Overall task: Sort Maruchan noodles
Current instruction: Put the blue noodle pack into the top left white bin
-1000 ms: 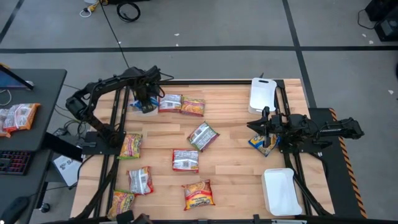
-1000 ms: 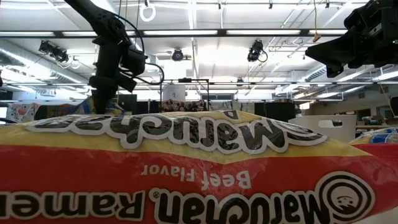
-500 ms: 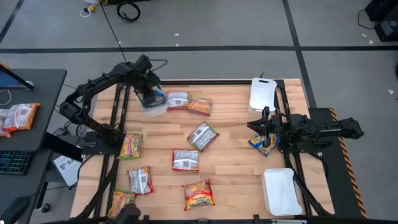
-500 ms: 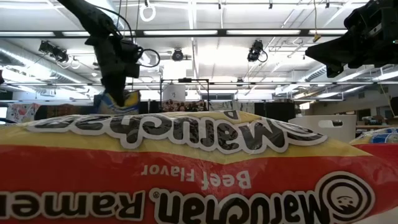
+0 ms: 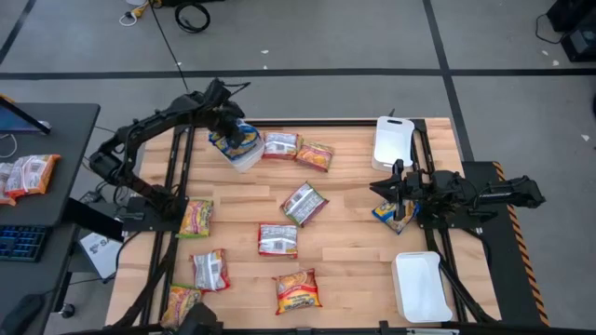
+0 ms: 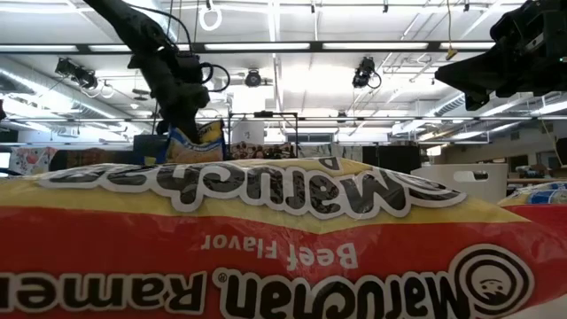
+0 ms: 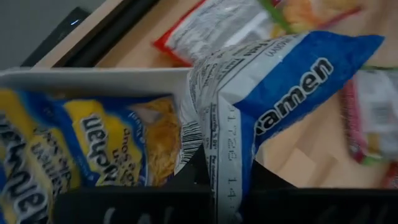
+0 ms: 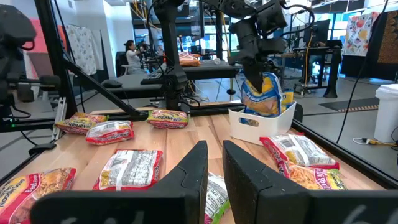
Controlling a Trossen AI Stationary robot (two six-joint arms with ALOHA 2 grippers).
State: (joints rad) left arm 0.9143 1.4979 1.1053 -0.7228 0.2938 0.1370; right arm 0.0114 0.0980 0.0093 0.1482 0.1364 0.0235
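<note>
My left gripper is at the table's far left, shut on a blue-yellow Maruchan packet above a small white tray. Another blue-yellow packet lies inside that tray. My right gripper waits at the table's right, level, with a narrow gap between its fingers and nothing in it. A blue-yellow packet lies on the table under it. Several more noodle packets lie flat on the wood, among them a silver-white one and an orange-red one beside the tray. My left gripper pinches the blue-yellow packet between its two fingers at a creased edge, the one that is uppermost. The fingers come slanting down from above. The packet hangs below them, tilted, with its lower end at the tray's rim.
Two larger white trays stand at the right, one at the far edge and one at the near edge. Packets lie across the middle and near left. A desk with more packets stands left of the table.
My left gripper has risen and gone toward the table's right edge, tipping as it went, and has drawn the blue-yellow packet up out of the small tray. The tray and the two packets beside it have slid toward the right along the far edge.
</note>
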